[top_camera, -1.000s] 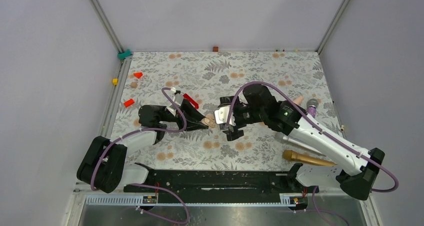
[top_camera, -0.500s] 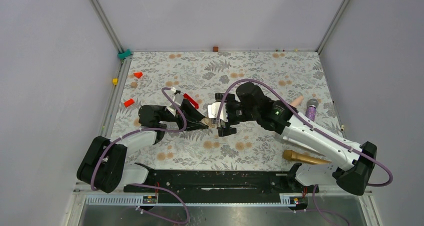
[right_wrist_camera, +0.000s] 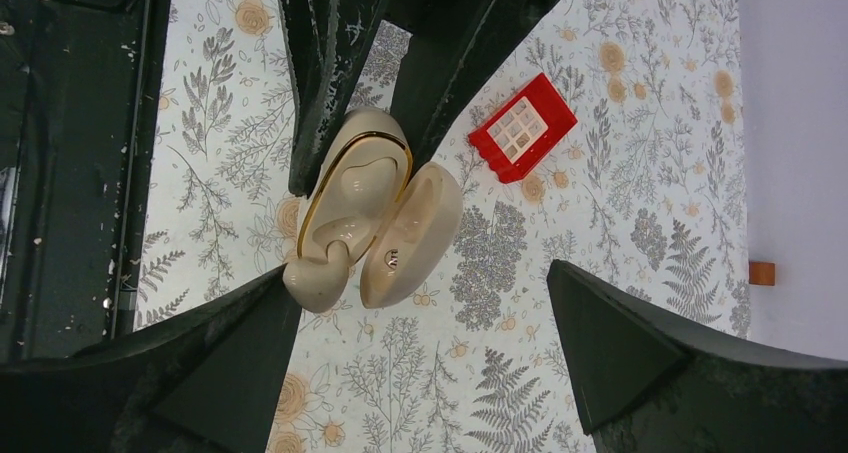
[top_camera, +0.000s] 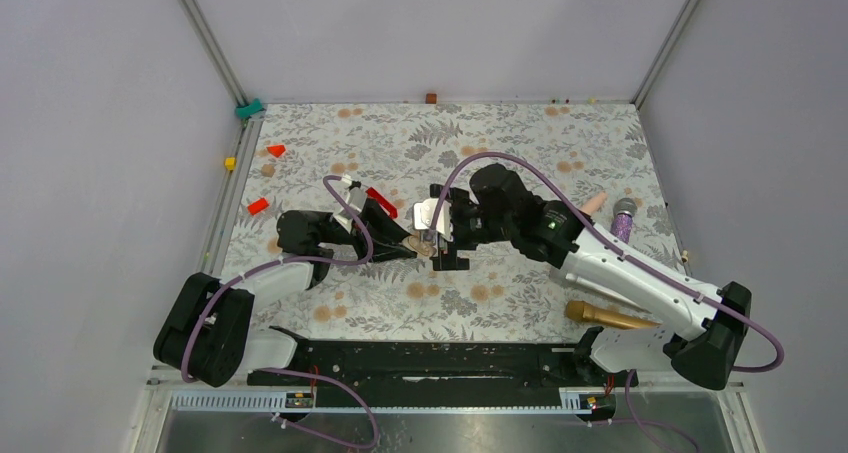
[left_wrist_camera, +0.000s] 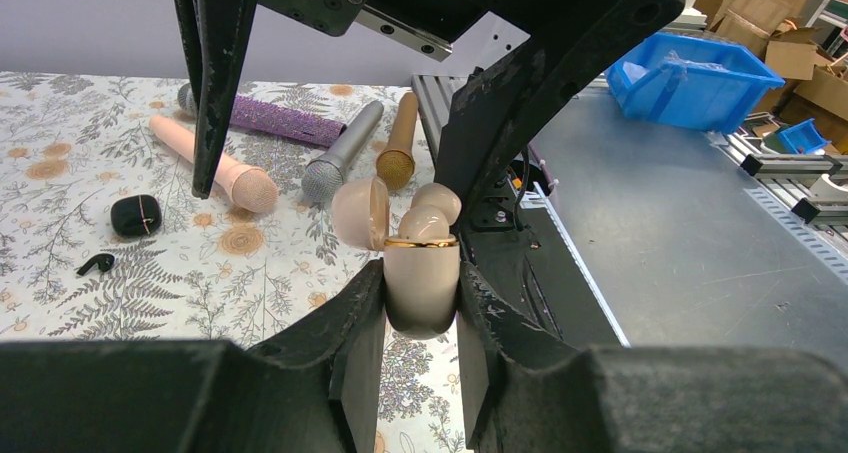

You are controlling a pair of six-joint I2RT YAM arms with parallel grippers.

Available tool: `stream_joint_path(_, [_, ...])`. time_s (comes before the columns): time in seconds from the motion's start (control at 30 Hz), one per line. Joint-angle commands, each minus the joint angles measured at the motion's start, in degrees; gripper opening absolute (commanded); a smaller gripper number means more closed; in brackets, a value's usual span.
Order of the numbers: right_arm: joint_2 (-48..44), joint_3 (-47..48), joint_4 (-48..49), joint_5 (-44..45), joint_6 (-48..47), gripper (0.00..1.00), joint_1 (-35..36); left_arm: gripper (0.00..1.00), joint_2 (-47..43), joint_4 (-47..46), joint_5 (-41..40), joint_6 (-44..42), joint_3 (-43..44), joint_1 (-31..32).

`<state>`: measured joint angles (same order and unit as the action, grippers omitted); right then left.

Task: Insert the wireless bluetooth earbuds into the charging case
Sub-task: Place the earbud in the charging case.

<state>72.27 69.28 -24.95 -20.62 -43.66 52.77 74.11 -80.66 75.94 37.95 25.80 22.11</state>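
My left gripper is shut on the base of a beige earbud case, held upright above the cloth with its lid open. A beige earbud sticks out of its top. My right gripper is open wide just over this case, one fingertip beside the beige earbud. Both grippers meet at mid-table, the left and the right. A small black charging case and one black earbud lie on the cloth, apart from both grippers.
A red rectangular box lies beside the left gripper. Pink, purple, silver and gold microphones lie on the right side. Small red pieces sit at the left edge.
My right gripper has moved slightly left at the beige case in the left gripper and hangs right over it. The left arm has stayed still.
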Motion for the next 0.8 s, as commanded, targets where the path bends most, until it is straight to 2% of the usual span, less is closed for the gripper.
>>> stream_joint_path(0.0, [0.29, 3.32, 2.2, -1.36, 2.92, 0.99, 0.66, 0.0, 0.27, -2.84, 0.51, -1.13, 1.8, 0.18])
stream_joint_path(0.33, [1.37, 4.35, 3.75, 2.34, 5.8, 0.99, 0.66, 0.0, 0.34, -2.83, 0.58, -1.43, 1.65, 0.25])
stream_joint_path(0.77, [3.38, 8.2, 4.54, 3.58, 14.77, 0.99, 0.71, 0.0, 0.44, -2.83, 0.69, -1.73, 1.62, 0.22])
